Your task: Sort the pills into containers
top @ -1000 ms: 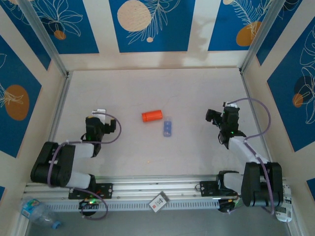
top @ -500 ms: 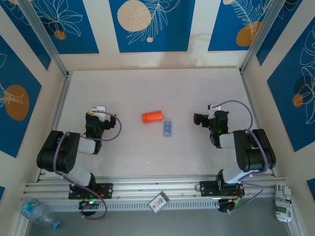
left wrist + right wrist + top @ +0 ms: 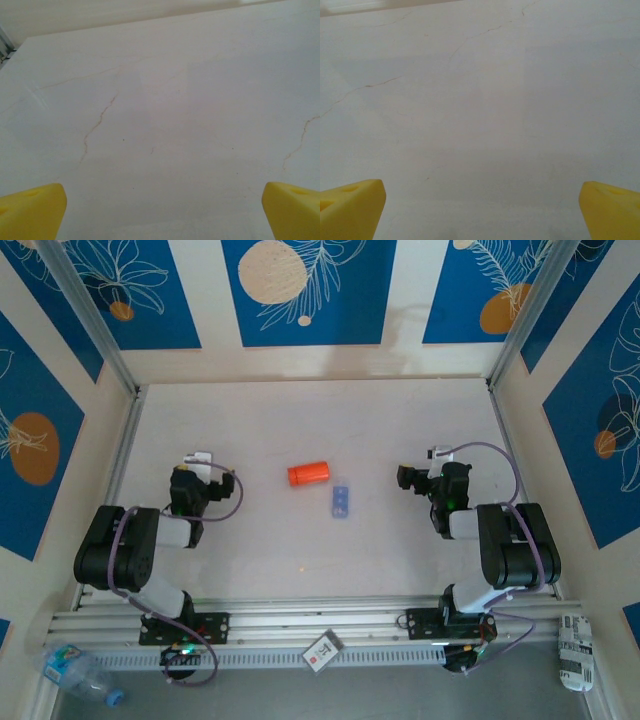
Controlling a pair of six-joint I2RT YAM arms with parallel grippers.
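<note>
blue panels with white leaf drawings line the room's cream walls. the pale bench shows faint hairline cracks. the left end effector and the right end effector gape wide, gripping nothing. mid-bench lies an orange bottle, the blue container just beside it, and one pill nearer the arms.

The right gripper spreads its yellow fingertips wide above a pale table veined with hairline cracks.
</note>
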